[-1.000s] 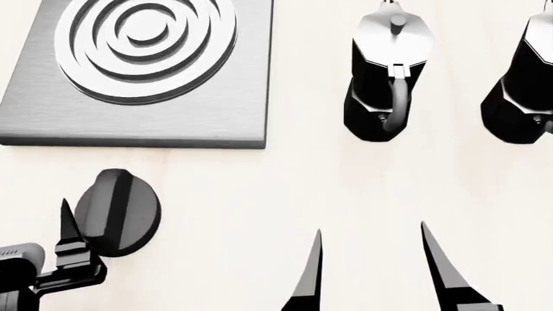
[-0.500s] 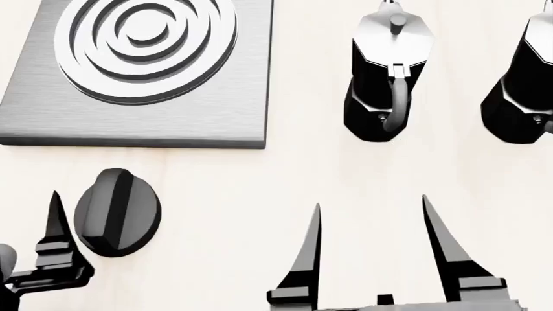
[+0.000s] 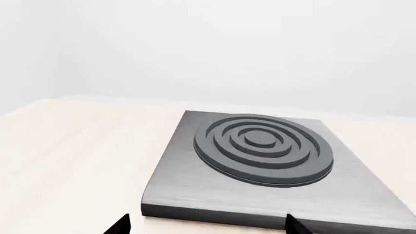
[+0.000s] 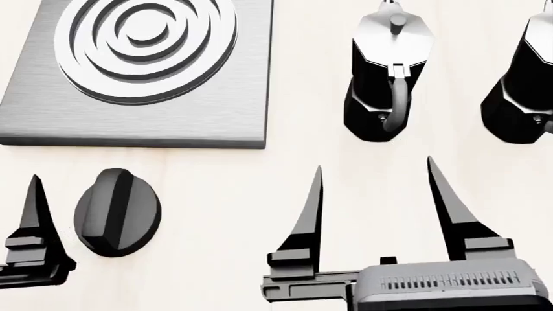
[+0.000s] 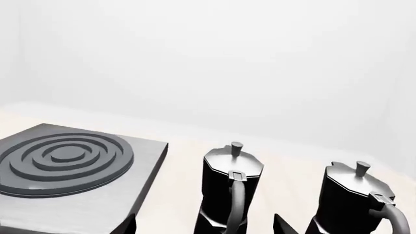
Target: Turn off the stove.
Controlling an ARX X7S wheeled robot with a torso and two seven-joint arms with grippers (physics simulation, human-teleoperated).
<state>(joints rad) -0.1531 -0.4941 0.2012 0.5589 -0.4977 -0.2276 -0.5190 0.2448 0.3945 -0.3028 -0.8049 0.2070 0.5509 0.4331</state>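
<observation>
Head view, looking down on a pale wooden table. The stove, a flat square slab of brushed grey metal, fills the 10 to 11 o'clock part of the frame; its round burner of concentric rings is cut off by the top edge. The black ridged knob lies apart from the slab, at about 8 o'clock, with bare table between the two.

The left gripper enters at the 8 o'clock edge. Only one finger shows in the head view, just beside the knob at the knob's 9 o'clock and apparently not touching it, though the angle is poor. In the left wrist view two dark fingertips stand wide apart, with the stove's near edge between them.

The right gripper rises from 5 o'clock, its two tapered fingers spread wide and holding nothing, pointing toward 12 o'clock.

Two black moka pots with silver lids stand upright: the nearer moka pot at 1 o'clock, the second moka pot at 2 o'clock, partly cropped. The right wrist view shows both pots beside the slab.
</observation>
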